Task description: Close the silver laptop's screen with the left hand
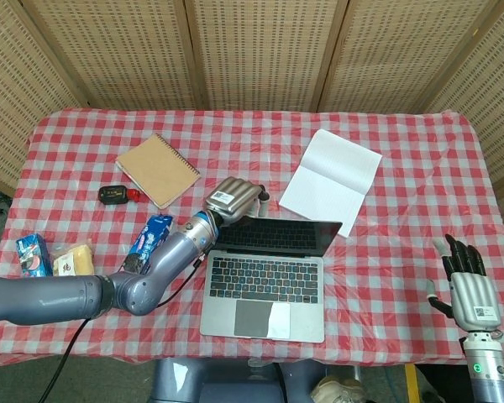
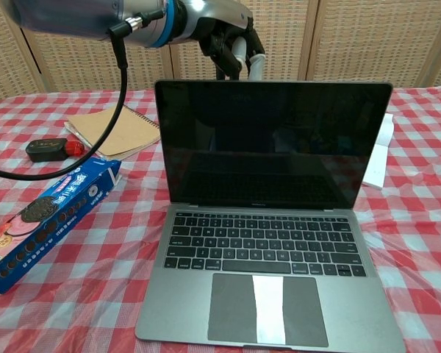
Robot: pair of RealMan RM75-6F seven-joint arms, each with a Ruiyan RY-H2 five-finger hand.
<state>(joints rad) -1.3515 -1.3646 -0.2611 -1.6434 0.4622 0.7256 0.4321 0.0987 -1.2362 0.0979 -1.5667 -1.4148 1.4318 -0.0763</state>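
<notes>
Silver laptop sits open near the front edge of the bench, its dark screen tilted partway toward the keyboard. Left hand curls over the screen's top-left corner, fingers bent down behind the lid; the chest view hides their tips, so actual contact cannot be confirmed. Right hand hovers far right of the laptop, fingers spread, holding nothing. A blue cookie box lies left of the laptop, partly cut off.
</notes>
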